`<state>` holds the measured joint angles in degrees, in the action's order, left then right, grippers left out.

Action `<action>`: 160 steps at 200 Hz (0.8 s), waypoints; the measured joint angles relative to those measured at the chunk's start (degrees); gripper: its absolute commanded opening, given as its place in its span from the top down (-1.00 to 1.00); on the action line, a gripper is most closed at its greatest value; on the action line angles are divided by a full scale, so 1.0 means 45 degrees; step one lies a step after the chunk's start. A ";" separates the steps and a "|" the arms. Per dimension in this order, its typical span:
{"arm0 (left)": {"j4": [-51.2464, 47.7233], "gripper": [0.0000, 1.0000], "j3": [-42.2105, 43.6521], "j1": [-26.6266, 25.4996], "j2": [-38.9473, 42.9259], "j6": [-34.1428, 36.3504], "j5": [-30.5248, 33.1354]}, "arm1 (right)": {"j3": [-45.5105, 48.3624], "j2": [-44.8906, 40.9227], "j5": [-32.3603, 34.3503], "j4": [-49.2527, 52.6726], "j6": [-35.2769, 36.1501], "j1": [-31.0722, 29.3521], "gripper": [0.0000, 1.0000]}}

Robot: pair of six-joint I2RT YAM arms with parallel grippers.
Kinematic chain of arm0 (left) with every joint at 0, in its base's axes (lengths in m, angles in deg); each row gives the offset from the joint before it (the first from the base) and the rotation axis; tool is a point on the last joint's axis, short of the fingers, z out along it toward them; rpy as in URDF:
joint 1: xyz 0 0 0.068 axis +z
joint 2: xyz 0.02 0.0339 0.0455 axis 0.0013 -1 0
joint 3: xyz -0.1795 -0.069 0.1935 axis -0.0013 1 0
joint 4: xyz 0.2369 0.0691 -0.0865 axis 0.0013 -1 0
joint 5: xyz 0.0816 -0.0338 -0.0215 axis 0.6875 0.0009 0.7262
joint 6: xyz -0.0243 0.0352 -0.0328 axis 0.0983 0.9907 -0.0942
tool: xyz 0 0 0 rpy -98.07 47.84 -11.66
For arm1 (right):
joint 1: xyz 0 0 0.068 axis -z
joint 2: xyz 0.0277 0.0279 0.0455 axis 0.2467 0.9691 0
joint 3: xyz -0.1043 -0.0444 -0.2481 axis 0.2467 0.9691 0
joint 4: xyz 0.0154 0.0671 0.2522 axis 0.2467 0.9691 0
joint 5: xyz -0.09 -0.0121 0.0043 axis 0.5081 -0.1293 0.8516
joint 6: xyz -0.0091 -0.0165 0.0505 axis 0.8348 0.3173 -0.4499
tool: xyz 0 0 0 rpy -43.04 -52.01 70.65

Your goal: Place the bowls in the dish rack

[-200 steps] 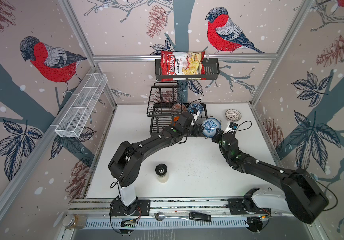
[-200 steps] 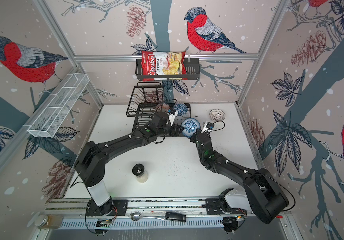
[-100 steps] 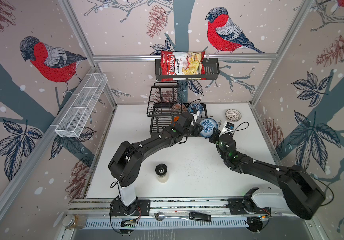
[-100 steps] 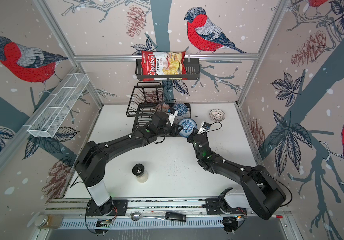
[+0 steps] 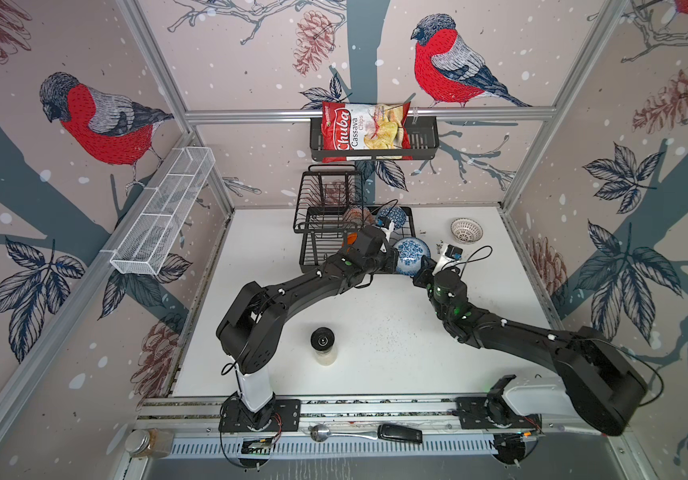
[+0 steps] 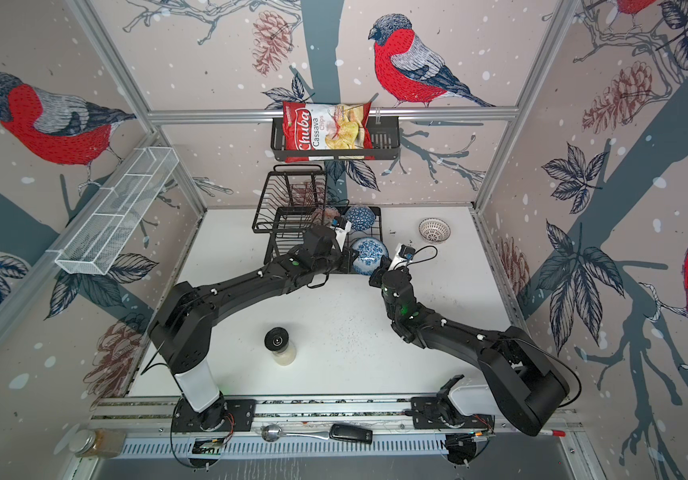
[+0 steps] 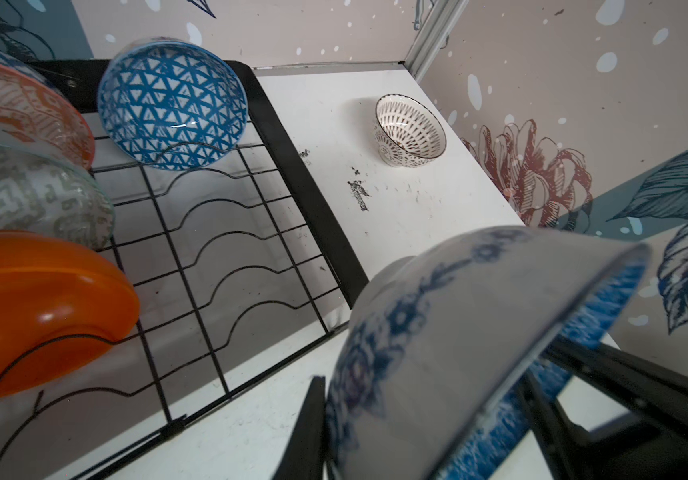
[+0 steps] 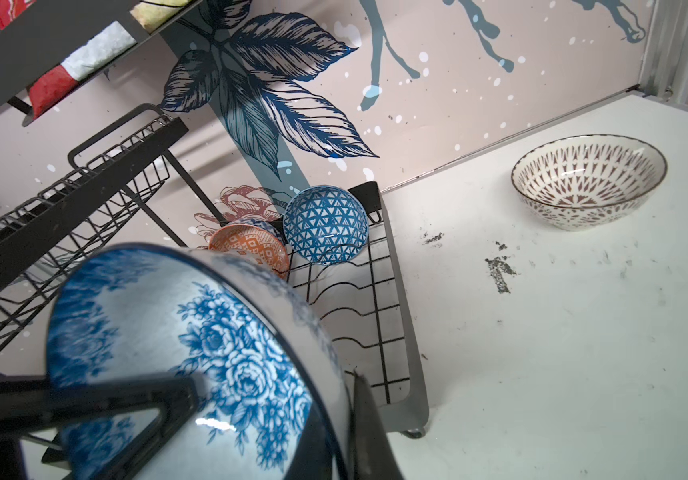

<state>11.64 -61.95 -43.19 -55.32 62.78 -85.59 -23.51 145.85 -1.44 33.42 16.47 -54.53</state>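
Observation:
A blue-white flowered bowl (image 5: 412, 254) (image 8: 209, 332) hangs tilted at the front right corner of the black dish rack (image 5: 317, 232). My left gripper (image 5: 390, 259) (image 7: 334, 436) is shut on its rim from the rack side. My right gripper (image 5: 423, 270) (image 8: 342, 436) is shut on the opposite rim. In the lower tray stand the plain orange bowl (image 7: 35, 307), the grey-green bowl (image 7: 22, 195), the orange-white bowl (image 7: 14, 108) and a blue triangle-patterned bowl (image 7: 172, 104). The white bowl with brown lattice (image 5: 466, 230) (image 8: 587, 180) sits upright on the table at the back right.
A black-capped jar (image 5: 323, 345) stands mid-table near the front. A chips bag (image 5: 365, 131) fills the black wall basket above the rack. A white mesh shelf (image 5: 163, 212) hangs on the left wall. A spoon (image 5: 334, 433) lies on the front rail.
My right arm has carried the flowered bowl left toward the rack corner. My left gripper has closed on the bowl's rim.

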 measured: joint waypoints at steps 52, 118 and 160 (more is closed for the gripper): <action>0.0107 0.96 0.0267 0.0010 0.0228 0.0015 0.0495 | -0.0131 0.0282 -0.0257 -0.0316 0.0146 -0.0034 0.76; 0.0461 1.00 0.0719 0.0015 0.0622 -0.0044 0.0194 | -0.0257 0.0403 -0.0495 -0.0505 -0.0189 0.0029 0.53; 0.0680 1.00 0.0942 0.0010 0.0782 -0.0063 0.0418 | -0.0238 0.0413 -0.0699 -0.0515 -0.0277 0.0151 0.25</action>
<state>14.70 -57.71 -43.14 -51.80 62.50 -83.71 -24.58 147.71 -4.59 31.11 15.23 -53.85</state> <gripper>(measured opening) 0.109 0.337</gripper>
